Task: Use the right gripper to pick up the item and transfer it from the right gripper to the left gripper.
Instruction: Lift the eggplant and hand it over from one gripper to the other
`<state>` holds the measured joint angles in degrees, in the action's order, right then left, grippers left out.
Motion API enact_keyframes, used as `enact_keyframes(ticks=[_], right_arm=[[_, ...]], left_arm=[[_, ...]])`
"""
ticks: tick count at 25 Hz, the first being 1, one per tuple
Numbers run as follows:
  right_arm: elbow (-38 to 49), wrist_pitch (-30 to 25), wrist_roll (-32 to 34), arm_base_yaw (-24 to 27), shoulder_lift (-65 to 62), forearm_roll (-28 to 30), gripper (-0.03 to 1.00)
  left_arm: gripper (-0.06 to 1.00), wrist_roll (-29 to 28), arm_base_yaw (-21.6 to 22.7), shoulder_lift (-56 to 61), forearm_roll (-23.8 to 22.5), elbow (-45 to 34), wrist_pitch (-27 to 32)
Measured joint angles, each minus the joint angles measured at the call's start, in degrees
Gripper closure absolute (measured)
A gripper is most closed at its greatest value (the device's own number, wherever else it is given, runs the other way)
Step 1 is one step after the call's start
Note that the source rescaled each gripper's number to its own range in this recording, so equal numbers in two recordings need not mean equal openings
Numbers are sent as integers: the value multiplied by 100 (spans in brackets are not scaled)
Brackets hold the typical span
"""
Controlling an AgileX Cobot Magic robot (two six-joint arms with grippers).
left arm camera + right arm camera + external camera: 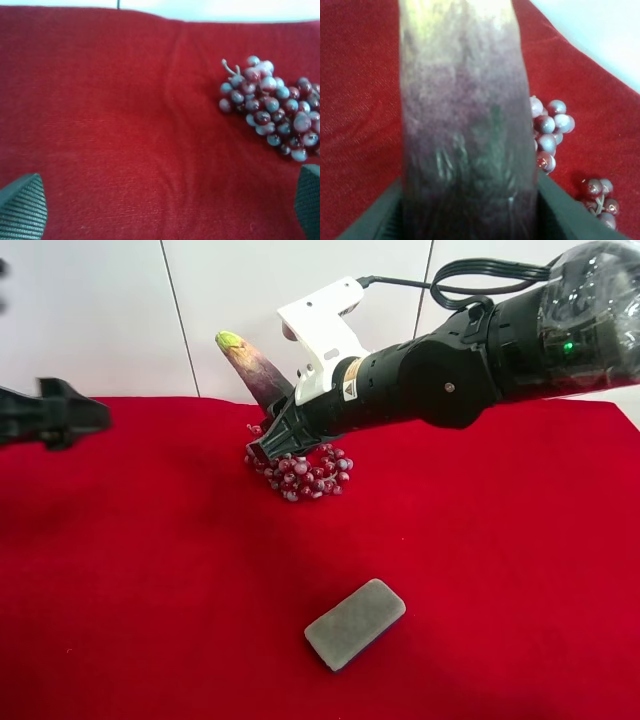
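Note:
My right gripper [277,427] is shut on the dark-purple eggplant [255,368] and holds it in the air above the red cloth, yellowish-green stem end tilted up. In the right wrist view the eggplant [465,140] fills the gap between the two fingers [375,220]. My left gripper [92,415] is at the exterior high view's left edge, well apart from the eggplant. In the left wrist view its fingers [22,205] stand wide apart with nothing between them, above bare red cloth.
A bunch of red-purple grapes [305,472] lies on the cloth right under the right gripper; it also shows in the right wrist view [550,130] and the left wrist view [270,107]. A flat grey block [355,623] lies nearer the front. White wall behind.

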<state>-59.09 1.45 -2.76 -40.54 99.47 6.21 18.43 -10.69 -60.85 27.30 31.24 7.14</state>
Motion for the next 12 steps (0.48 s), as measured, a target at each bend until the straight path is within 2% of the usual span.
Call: enact_keyframes(ticks=[6,12], right_arm=[[0,2,0,0,0,0,96],[0,2,0,0,0,0,96]], left_arm=[[-6,64,-1085,-718,17,509,-549],[-6,70,-1544,-964,17,916,-780]])
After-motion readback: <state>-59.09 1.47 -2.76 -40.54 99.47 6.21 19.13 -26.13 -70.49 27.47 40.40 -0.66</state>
